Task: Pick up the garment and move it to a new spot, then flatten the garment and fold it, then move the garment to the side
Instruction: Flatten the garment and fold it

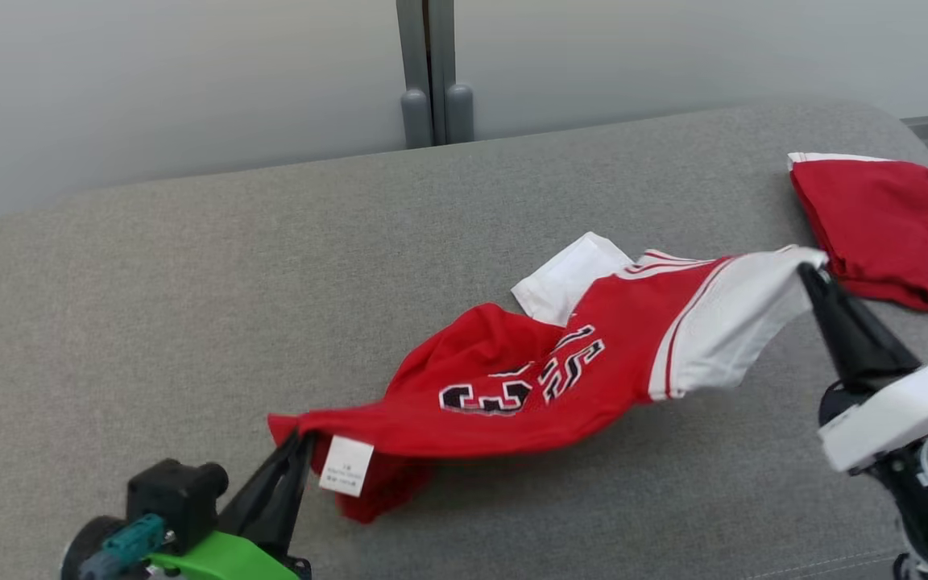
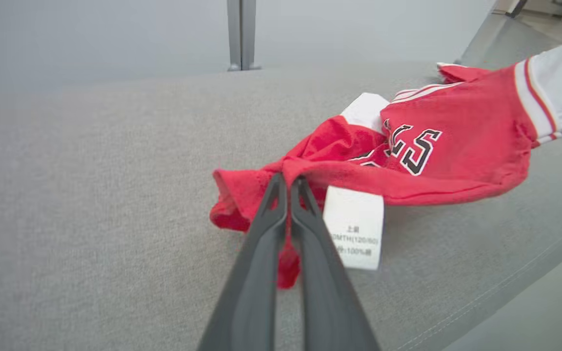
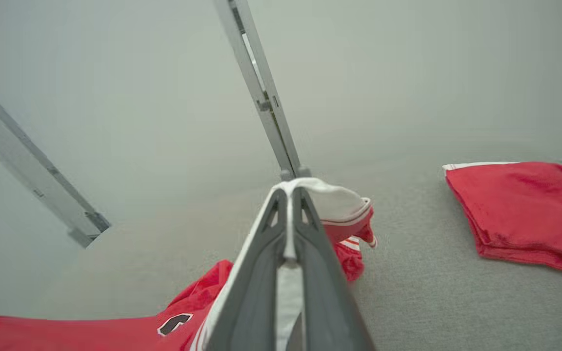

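The garment [image 1: 561, 379] is a red and white jersey with black lettering, stretched in the air above the grey cushion between both grippers. My left gripper [image 1: 300, 439] is shut on its red corner beside a white care label [image 1: 345, 466]. In the left wrist view the left gripper [image 2: 289, 181] pinches red cloth, the garment [image 2: 451, 151] trailing away to the right. My right gripper [image 1: 809, 270] is shut on the white edge; in the right wrist view the right gripper [image 3: 289, 191] has white cloth clamped between its fingers, and the garment [image 3: 115, 331] hangs below.
A folded red cloth [image 1: 887, 229] lies at the cushion's far right, close to my right gripper, also in the right wrist view as the folded red cloth [image 3: 525, 212]. The grey cushion [image 1: 190, 322] has open room at left. A grey post [image 1: 430, 72] stands against the wall behind.
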Robot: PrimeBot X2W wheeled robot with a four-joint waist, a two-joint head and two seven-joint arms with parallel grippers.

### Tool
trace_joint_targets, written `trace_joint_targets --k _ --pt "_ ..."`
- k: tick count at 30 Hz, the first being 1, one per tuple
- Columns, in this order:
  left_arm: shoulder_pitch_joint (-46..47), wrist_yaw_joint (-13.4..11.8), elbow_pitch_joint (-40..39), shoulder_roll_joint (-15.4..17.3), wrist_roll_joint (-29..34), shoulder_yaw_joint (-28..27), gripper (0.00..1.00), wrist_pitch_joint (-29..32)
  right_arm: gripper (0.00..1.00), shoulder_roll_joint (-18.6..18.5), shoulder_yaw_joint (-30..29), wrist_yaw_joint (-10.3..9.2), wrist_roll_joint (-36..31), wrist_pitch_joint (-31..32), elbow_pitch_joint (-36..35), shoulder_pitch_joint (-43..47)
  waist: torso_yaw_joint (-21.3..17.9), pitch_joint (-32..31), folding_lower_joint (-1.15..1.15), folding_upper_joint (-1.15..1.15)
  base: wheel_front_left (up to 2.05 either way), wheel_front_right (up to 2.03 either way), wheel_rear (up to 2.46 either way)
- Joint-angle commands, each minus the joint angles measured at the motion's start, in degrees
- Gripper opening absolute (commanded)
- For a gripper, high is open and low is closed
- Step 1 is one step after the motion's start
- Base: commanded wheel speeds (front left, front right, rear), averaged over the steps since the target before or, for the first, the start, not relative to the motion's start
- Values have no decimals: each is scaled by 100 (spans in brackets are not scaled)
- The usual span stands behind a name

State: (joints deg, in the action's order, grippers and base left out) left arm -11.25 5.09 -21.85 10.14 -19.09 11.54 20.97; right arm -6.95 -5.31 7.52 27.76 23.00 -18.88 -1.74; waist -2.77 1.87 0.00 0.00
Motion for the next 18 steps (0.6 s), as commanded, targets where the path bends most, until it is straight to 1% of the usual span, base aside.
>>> trace_joint_targets --k 1,4,6,9,11,12,13,15,18 --pt "-18 -4 -470 128 -58 -43 0 198 0 4 -177 -6 142 111 -389 -171 -75 -19 0 0 0 0 0" --pt "275 24 -1572 412 -90 -152 0 769 0 43 -573 -4 526 450 -1230 -616 -120 69 0 0 0 0 0" --pt "573 57 -2082 582 -216 -194 0 1145 0 -7 -804 -4 694 714 -1584 -1058 -142 177 0 0 0 0 0" --pt "1247 93 -2432 842 -454 -360 0 1634 0 -155 -1023 -4 836 1099 -1720 -1858 -157 387 0 0 0 0 0" --pt "1995 107 -2367 985 -704 -469 0 2058 0 -317 -1128 -4 814 1391 -1517 -2623 -123 637 0 0 0 0 0" --pt "2447 121 -2224 1057 -821 -510 0 2243 0 -440 -1144 -4 714 1484 -1335 -3030 -96 763 0 0 0 0 0" --pt "2846 128 -2070 1083 -896 -524 0 2391 0 -478 -1161 -4 649 1545 -1154 -3394 -70 893 0 0 0 0 0" --pt "3738 138 -1582 1117 -1090 -481 0 2648 0 -554 -1113 -4 455 1617 -634 -4164 -7 1197 0 0 0 0 0" --pt "5213 153 -573 1017 -1182 -362 0 2877 0 -653 -998 -4 -6 1539 351 -5386 110 1822 0 0 0 0 0"
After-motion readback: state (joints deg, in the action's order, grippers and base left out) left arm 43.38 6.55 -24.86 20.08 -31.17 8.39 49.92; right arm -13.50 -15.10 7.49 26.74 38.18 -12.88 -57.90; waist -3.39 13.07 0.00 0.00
